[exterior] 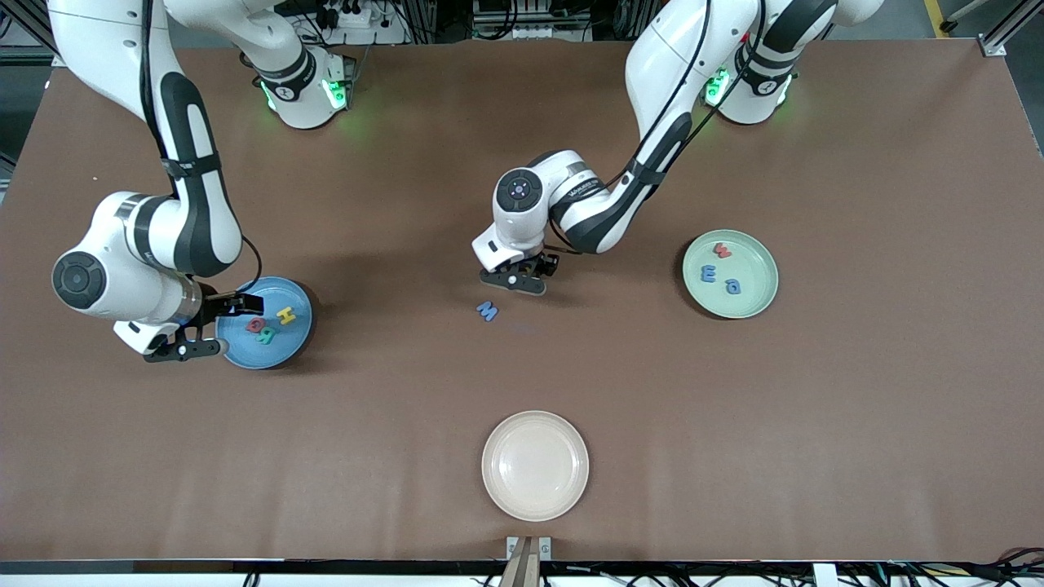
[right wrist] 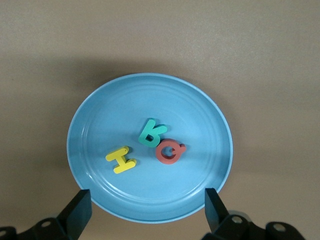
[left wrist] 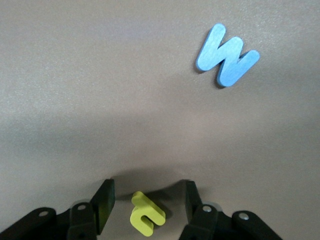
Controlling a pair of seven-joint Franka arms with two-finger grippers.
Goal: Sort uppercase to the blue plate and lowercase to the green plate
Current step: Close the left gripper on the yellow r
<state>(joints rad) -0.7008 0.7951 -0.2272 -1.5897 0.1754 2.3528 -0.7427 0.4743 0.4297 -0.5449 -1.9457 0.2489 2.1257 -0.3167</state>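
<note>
The yellow lowercase h (left wrist: pixel 146 215) lies flat on the brown table. My left gripper (left wrist: pixel 148 201) is low around it, open, with a gap between each finger and the letter. In the front view this gripper (exterior: pixel 515 281) hides the h. The blue uppercase M (exterior: pixel 487 311) (left wrist: pixel 227 55) lies just nearer the front camera. The blue plate (exterior: pixel 269 355) (right wrist: pixel 190 110) holds the yellow H (right wrist: pixel 121 160), teal R (right wrist: pixel 151 133) and red Q (right wrist: pixel 169 151). My right gripper (exterior: pixel 214 328) (right wrist: pixel 146 200) hangs open over that plate's edge, holding nothing. The green plate (exterior: pixel 754 269) holds a red letter (exterior: pixel 722 250), blue e (exterior: pixel 708 274) and blue a (exterior: pixel 733 286).
A cream-white plate (exterior: pixel 535 465) with nothing on it sits near the table's front edge, nearer the front camera than the M. The right arm's bulky elbow (exterior: pixel 122 261) stands beside the blue plate at the right arm's end of the table.
</note>
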